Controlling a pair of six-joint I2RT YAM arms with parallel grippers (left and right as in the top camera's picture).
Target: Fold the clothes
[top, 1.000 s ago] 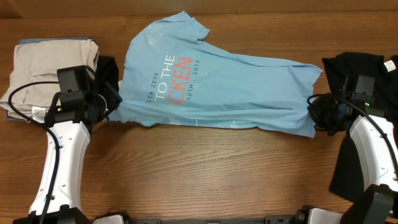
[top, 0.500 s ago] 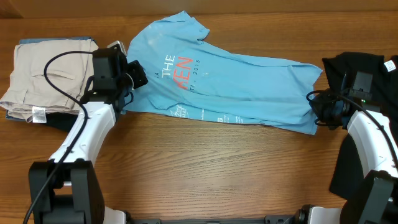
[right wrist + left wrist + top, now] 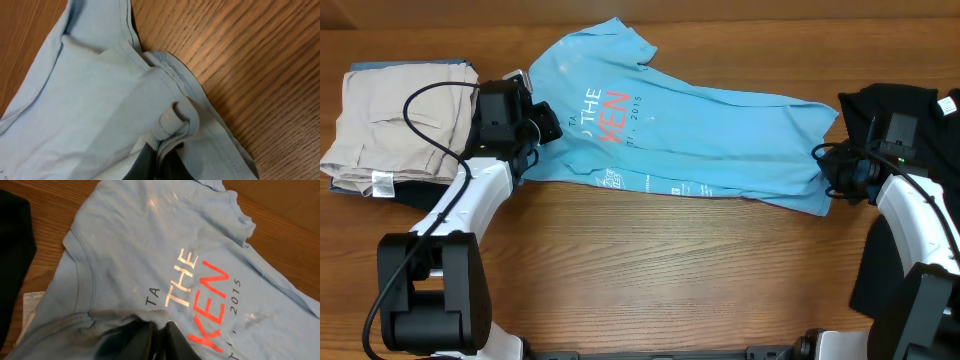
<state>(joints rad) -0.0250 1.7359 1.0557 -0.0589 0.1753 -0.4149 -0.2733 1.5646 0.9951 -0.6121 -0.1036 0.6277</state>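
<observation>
T-shirt [image 3: 720, 140] lies spread on the tabletop [image 3: 650, 270], just beside the beige trousers [image 3: 390, 110], long axis running away from them. Left jaws clenched on its trousers-side edge, right jaws on the far hem. You hold both ends.

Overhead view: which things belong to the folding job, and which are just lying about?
Job: light blue T-shirt; left end effector and right end effector, both pinching it.
Lying about: beige trousers; black garment at far right.
</observation>
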